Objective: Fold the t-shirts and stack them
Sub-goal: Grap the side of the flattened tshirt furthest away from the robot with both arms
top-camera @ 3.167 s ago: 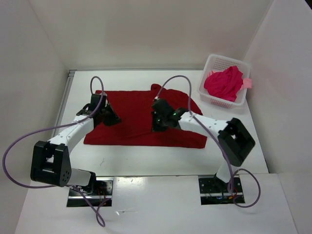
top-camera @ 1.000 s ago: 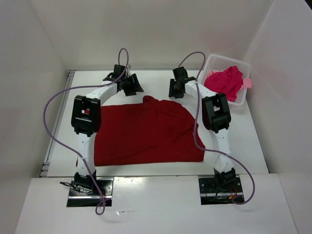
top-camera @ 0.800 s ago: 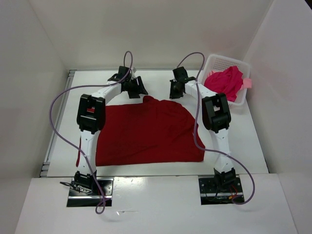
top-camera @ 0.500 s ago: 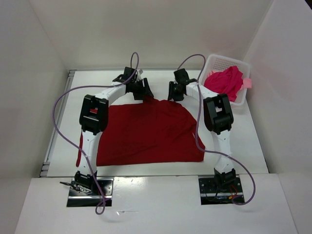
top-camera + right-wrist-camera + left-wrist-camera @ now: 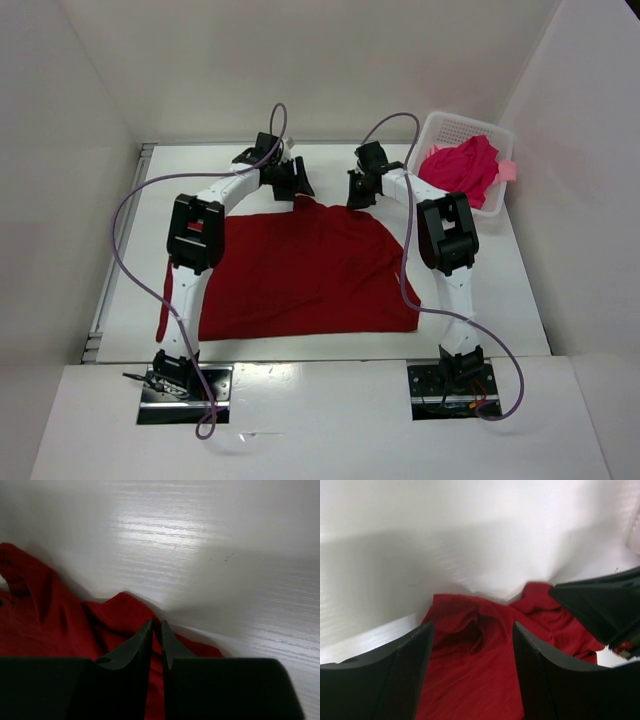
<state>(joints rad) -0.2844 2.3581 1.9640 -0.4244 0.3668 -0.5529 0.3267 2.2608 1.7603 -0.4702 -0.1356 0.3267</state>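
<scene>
The dark red t-shirt [image 5: 300, 270] lies spread across the middle of the table [image 5: 480, 290], its far edge rumpled into a small hump. Both grippers sit at that far edge. The left gripper [image 5: 293, 183] has its jaws spread wide, and the bunched hem lies between them without being caught. The right gripper [image 5: 155, 625] has its jaws drawn almost together and seems to nip the hem at the far right.

The step looks like taking the far edge to fold it toward the near side. To do it well, the left should drop onto the hump and clamp on one layer only, level with the right, so both corners lift evenly.

The far wall stands close behind the grippers, so pulling nearward is the free direction. Bare table runs along the near edge. At the far right, the white basket [image 5: 428, 130] holds the crimson-pink t-shirt [image 5: 460, 170] and a salmon t-shirt [image 5: 507, 170], just beside the right arm's reach.
</scene>
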